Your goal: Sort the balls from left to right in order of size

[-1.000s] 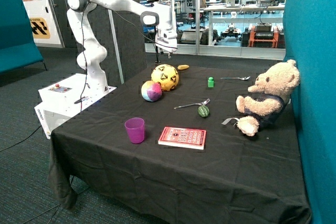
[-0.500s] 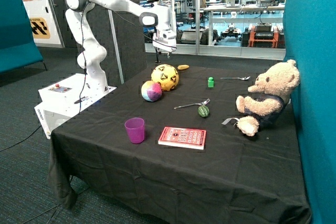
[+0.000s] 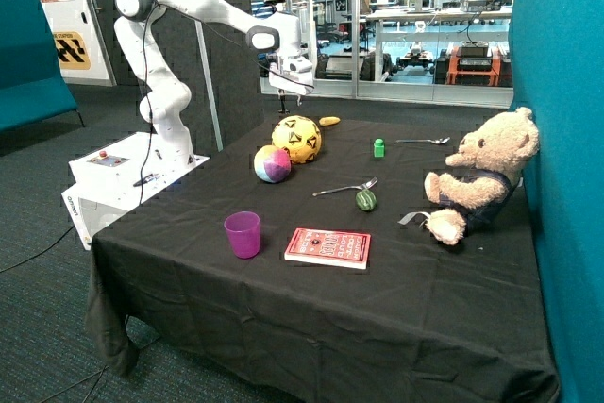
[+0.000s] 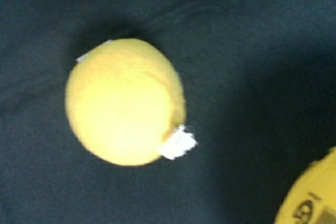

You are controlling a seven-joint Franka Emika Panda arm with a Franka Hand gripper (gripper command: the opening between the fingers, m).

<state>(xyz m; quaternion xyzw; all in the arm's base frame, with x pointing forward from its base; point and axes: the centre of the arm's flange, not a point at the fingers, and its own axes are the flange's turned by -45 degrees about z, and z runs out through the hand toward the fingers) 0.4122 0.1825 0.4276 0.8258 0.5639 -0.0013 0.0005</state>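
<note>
1. The big yellow ball with black markings (image 3: 297,139) sits on the black-clothed table (image 3: 283,309) toward the far left, and the smaller pink, blue and yellow soft ball (image 3: 272,164) lies just beside it on the near-left side, seemingly touching it.
2. The little dark green ball (image 3: 365,199) lies well apart from those two, nearer the middle of the table, right by the head of a metal fork (image 3: 344,188).
3. A small yellow egg-shaped thing (image 3: 328,121) rests at the far edge, just behind the big ball; the wrist view shows it from above (image 4: 125,123) with a white tag at one end, and the rim of the big yellow ball (image 4: 310,195) peeks into a corner.
4. The white arm's gripper (image 3: 293,84) hangs in the air above the far edge of the table, over that yellow thing and the big ball, touching nothing. I cannot tell how far apart its fingers are, and nothing appears to be held.
5. From left to right the balls now run mid-sized, biggest, smallest, so they are not in order of size.
6. Farther right stand a small green block (image 3: 378,147) and a metal spoon (image 3: 425,142) near the far edge.
7. A tan teddy bear in a dark vest (image 3: 481,176) sits at the right edge.
8. At the near side stand a purple plastic cup (image 3: 242,234) and, to its right, a flat red book (image 3: 328,247).
</note>
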